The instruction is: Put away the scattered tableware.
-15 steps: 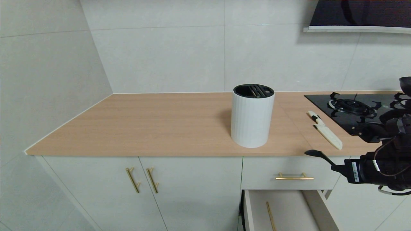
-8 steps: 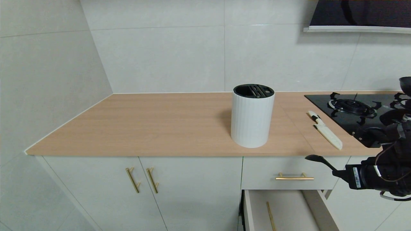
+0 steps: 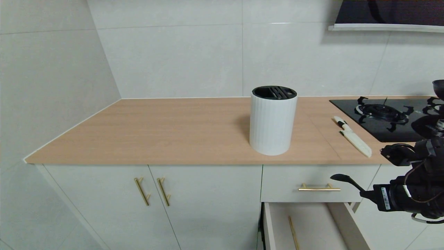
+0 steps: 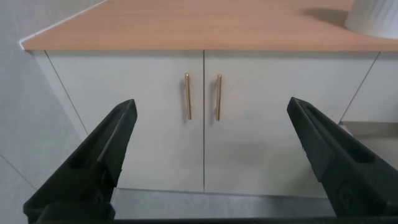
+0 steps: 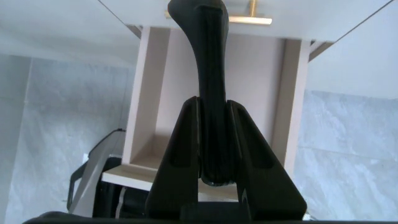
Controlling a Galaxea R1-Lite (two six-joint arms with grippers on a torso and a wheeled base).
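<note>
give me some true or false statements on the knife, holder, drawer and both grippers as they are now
1. The knife lies on the counter beside the stove. True.
2. The holder lies tipped over. False: it stands upright.
3. The right gripper has its jaws shut on a black utensil. True.
4. The lower drawer is closed. False: it is pulled open.
5. The left gripper holds a knife. False: its jaws are open and empty.

We are seeing a matt wood-grain surface (image 3: 173, 132), a ribbed white plastic-looking holder (image 3: 272, 128), a glossy black glass stove (image 3: 378, 133), gold-toned metal handles (image 3: 319, 189), smooth pale wall tiles (image 3: 173, 59), and a smooth, shiny black utensil (image 5: 208, 93).
</note>
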